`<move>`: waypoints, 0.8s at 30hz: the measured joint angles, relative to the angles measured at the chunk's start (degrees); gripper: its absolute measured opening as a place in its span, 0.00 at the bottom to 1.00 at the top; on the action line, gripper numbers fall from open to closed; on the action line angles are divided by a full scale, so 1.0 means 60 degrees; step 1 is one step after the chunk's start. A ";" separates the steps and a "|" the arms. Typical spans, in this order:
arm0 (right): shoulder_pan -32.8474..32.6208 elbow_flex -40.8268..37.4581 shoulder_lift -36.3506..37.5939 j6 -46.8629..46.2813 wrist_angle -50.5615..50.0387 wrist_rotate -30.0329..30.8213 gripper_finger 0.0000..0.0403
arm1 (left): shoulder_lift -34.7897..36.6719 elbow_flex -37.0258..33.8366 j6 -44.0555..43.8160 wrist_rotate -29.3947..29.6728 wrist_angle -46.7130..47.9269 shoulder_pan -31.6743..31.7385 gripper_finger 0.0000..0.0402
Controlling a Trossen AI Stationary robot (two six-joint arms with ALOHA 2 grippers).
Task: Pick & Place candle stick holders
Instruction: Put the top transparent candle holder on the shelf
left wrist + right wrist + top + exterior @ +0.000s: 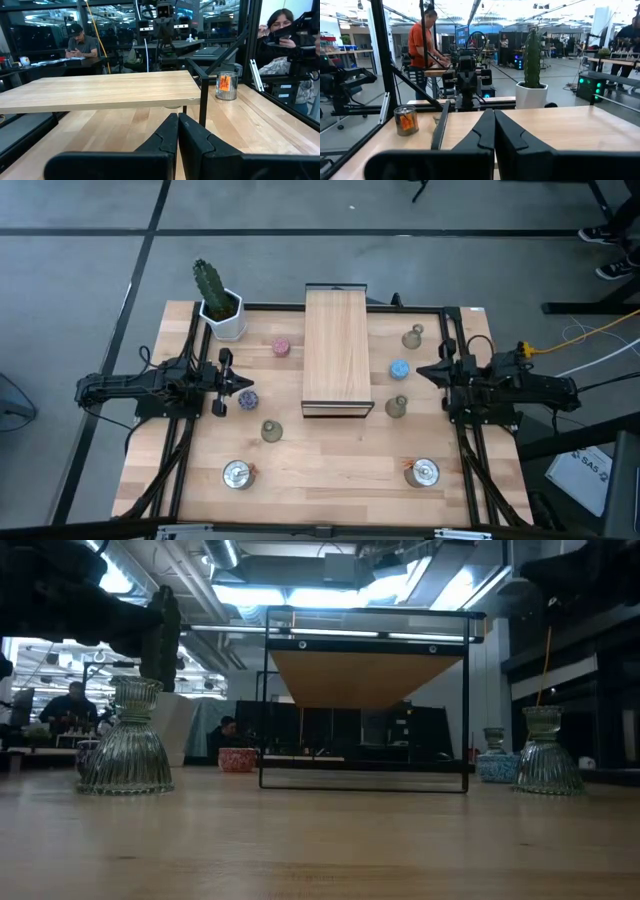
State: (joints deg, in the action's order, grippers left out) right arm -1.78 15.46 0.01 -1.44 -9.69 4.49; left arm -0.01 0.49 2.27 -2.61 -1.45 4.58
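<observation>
Candle stick holders [272, 430] scattered on wooden table [330, 470] around raised board [337, 350]; left tool [177, 131], right tool [494, 127] fingers together.

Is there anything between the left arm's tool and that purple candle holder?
Nothing visible. Seen from above, the left tool, fingers together, sits just beside the purple holder, with a clear glass holder also nearby. The wooden board stands farther toward the middle.
</observation>
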 joint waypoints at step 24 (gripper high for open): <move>-0.0004 0.3114 -0.2782 -0.0125 -0.1210 -0.0008 0.00 | 0.0001 -0.0004 0.0003 0.0000 0.0000 -0.0002 0.01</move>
State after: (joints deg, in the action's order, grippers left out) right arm -1.80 34.14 -16.68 -2.20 -16.95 4.45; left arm 0.00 0.47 2.28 -2.61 -1.45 4.57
